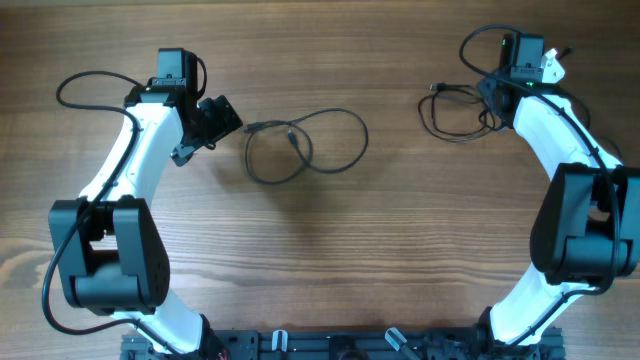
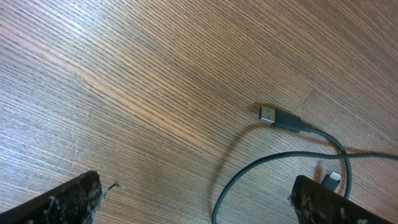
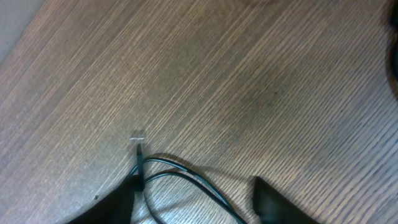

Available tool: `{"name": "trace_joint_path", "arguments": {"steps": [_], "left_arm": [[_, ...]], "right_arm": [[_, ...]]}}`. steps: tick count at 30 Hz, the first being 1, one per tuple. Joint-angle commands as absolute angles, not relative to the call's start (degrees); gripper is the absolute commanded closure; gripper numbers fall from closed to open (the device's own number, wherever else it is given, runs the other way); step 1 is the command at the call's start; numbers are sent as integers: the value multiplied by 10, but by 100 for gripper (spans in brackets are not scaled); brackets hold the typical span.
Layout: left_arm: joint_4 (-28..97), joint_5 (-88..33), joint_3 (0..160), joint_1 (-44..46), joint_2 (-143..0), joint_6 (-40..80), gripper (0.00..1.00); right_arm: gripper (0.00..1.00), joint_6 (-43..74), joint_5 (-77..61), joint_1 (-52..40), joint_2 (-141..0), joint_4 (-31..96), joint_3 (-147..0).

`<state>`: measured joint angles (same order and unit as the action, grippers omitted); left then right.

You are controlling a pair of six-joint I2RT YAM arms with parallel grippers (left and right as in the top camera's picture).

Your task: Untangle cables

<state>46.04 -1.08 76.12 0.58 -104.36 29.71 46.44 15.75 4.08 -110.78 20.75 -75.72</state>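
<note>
On the surface, the looped cable lies just beside the left jaws, which are spread wide and empty. Well apart from it, the second cable runs between the right jaws, which are parted and not clamped. Closing there could pinch 2 strands together and tighten the tangle.

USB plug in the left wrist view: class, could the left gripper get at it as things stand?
Probably yes: the left gripper is open, and the USB plug lies just ahead on bare table with nothing covering it.
</note>
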Motion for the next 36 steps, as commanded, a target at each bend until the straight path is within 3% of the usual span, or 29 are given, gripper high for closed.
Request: {"name": "trace_joint_path", "arguments": {"steps": [1,2,4,5,11,17,18,20,23,27,31,36], "left_arm": [[459,-1,760,5,-1048,305,0],[459,-1,760,5,-1048,305,0],[459,-1,760,5,-1048,305,0],[459,-1,760,5,-1048,305,0],[459,-1,760,5,-1048,305,0],[459,-1,760,5,-1048,305,0],[459,-1,760,5,-1048,305,0],[459,-1,760,5,-1048,305,0],[459,-1,760,5,-1048,305,0],[459,-1,760,5,-1048,305,0],[459,-1,760,5,-1048,305,0],[459,-1,760,5,-1048,305,0]], "right_arm": [[19,465,172,41,-1103,206,-753],[13,465,172,40,-1103,206,-753],[11,465,172,40,-1103,206,-753],[0,465,172,41,-1103,206,-753],[0,464,167,40,-1103,219,-753],[1,465,155,40,-1103,335,-753],[4,465,147,40,-1103,347,-753],[28,465,107,40,-1103,377,-753],[36,465,38,40,-1103,401,-753],[60,491,-23,40,-1103,406,-753],[60,602,-24,40,-1103,424,-753],[60,651,-11,31,-1103,413,-753]]}}
